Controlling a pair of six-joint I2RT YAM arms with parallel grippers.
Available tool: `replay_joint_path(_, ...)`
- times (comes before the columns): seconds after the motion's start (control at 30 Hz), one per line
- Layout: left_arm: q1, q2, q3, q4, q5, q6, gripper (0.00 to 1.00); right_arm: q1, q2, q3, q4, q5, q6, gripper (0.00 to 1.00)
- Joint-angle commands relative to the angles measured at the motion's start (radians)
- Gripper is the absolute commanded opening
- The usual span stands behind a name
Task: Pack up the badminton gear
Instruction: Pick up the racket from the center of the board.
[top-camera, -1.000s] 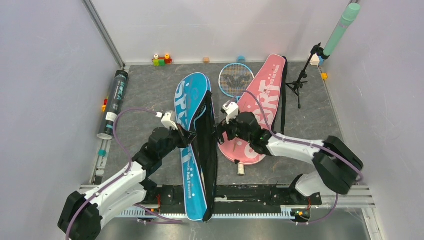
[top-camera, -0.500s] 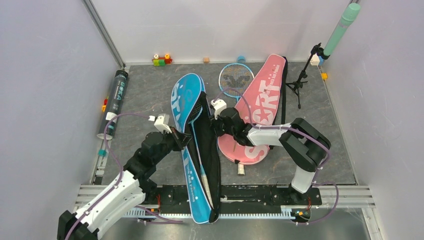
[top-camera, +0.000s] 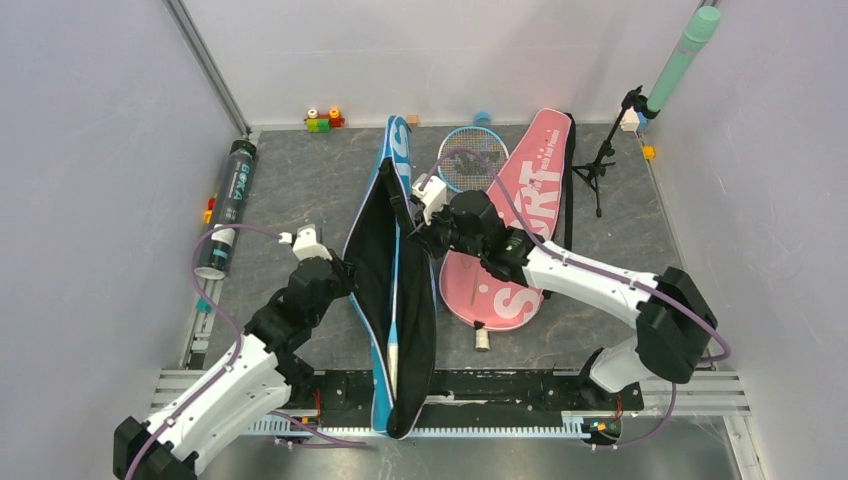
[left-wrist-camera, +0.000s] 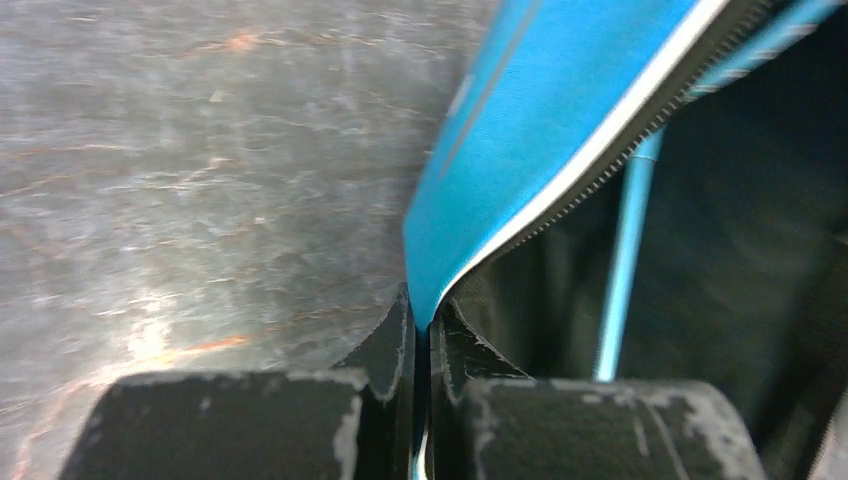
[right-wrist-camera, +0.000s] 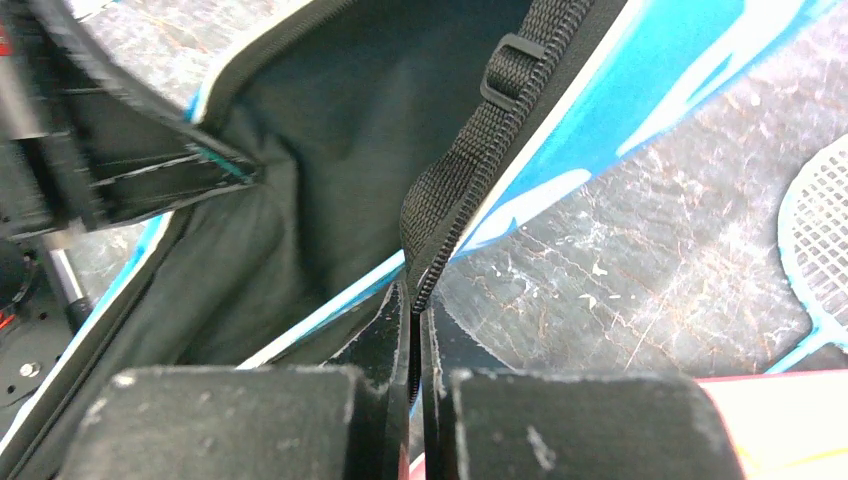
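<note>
The blue bag (top-camera: 390, 270) lies lengthwise down the middle of the surface (top-camera: 290, 180), its foot at the near edge between the arm bases, and it is held open at the mouth by the 2 grippers.

The left gripper (left-wrist-camera: 420, 320) is pinched tight on the thin edge of the left flap. The blue cloth rises from between the pads, with a white piping line and a row of dark zip teeth (left-wrist-camera: 590, 180) along its rim. The right gripper (right-wrist-camera: 412, 300) is likewise closed on the opposite flap edge, right where a black woven strap (right-wrist-camera: 480, 120) with a small plastic buckle runs down to it. Between the 2 pinches the bag gapes, showing a soft, matt black lining.

1 racket (left-wrist-camera: 625, 260) is already inside: a slim blue shaft in the left wrist view, a white handle towards the near end in the top view. So the step in hand looks like spreading the bag for loading or for closing.

The next move probably calls for one of two things: bringing the flaps together so the zip can run, or sliding in more gear while 1 gripper holds the mouth. Either way 1 gripper must let go, and the limp cloth will sag. I cannot find the zip pull.

Farther out, a second racket head (top-camera: 470, 160) with a blue rim lies flat just beside the pink bag (top-camera: 520, 200). A dark round tube (top-camera: 228, 205) rests along the left wall.
</note>
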Motion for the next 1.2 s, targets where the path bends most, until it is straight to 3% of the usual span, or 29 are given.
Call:
replay_joint_path(0.0, 0.006, 0.082, 0.092, -0.082, -0.268, -0.014, 0.02, 0.036, -0.051, 0.077, -0.072, -0.004, -0.075, 0.00)
replay_joint_path(0.1, 0.006, 0.149, 0.136, -0.112, -0.293, -0.001, 0.02, 0.034, 0.025, 0.128, -0.096, 0.017, -0.092, 0.00)
replay_joint_path(0.3, 0.006, 0.169, 0.104, -0.014, -0.138, 0.036, 0.02, -0.016, 0.174, 0.210, -0.117, -0.036, -0.090, 0.03)
replay_joint_path(0.53, 0.006, 0.086, 0.067, 0.080, -0.051, 0.091, 0.02, -0.089, 0.175, 0.180, -0.024, -0.148, -0.071, 0.29)
replay_joint_path(0.63, 0.006, 0.051, 0.068, 0.078, -0.044, 0.097, 0.02, -0.129, 0.181, 0.153, 0.032, -0.207, -0.077, 0.64)
replay_joint_path(0.77, 0.006, 0.013, 0.066, 0.069, -0.051, 0.109, 0.02, -0.225, 0.230, 0.149, 0.007, -0.203, -0.014, 0.77)
replay_joint_path(0.83, 0.006, 0.007, 0.061, 0.075, -0.051, 0.114, 0.02, -0.259, 0.266, 0.161, -0.003, -0.109, -0.024, 0.79)
replay_joint_path(0.97, 0.006, 0.020, 0.060, 0.092, -0.050, 0.133, 0.02, -0.271, 0.409, 0.356, -0.215, 0.210, -0.092, 0.83)
replay_joint_path(1.17, 0.006, 0.043, 0.058, 0.106, -0.059, 0.151, 0.02, -0.286, 0.593, 0.518, -0.352, 0.382, -0.101, 0.83)
